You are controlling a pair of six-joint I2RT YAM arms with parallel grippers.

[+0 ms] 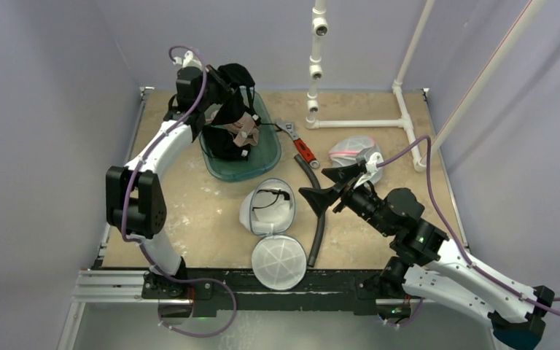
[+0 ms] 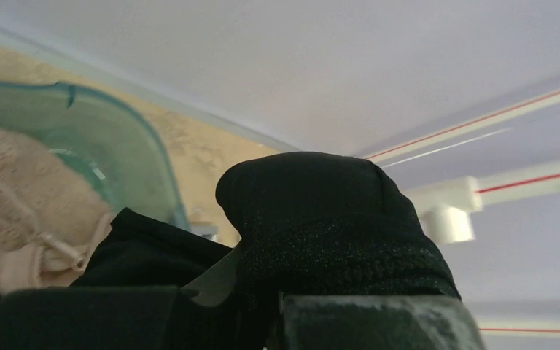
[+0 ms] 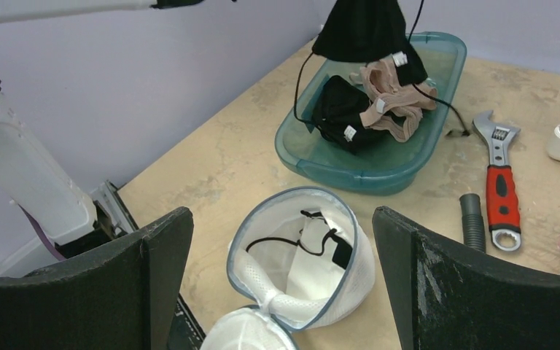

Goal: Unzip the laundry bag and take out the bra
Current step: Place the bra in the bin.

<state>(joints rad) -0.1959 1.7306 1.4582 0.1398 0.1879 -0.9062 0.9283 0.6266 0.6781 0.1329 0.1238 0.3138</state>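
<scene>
The white mesh laundry bag (image 1: 268, 209) lies unzipped in the middle of the table, its round lid (image 1: 279, 261) flopped toward the near edge. A thin black strap (image 3: 299, 237) shows inside the bag (image 3: 302, 255). My left gripper (image 1: 217, 82) is raised over the teal tub (image 1: 262, 159) at the back left, shut on a black bra (image 1: 235, 76). In the left wrist view the bra (image 2: 321, 219) bulges over my left gripper (image 2: 262, 313). My right gripper (image 1: 329, 186) hovers open just right of the bag, and in its wrist view the right gripper (image 3: 281, 219) holds nothing.
The tub (image 3: 357, 171) holds a beige bra (image 3: 394, 102) and more black garments. A red-handled wrench (image 1: 302, 149), a black hose (image 1: 317, 219) and a pink-trimmed white mesh bag (image 1: 351, 149) lie right of the tub. A white pipe frame (image 1: 357, 122) stands at the back.
</scene>
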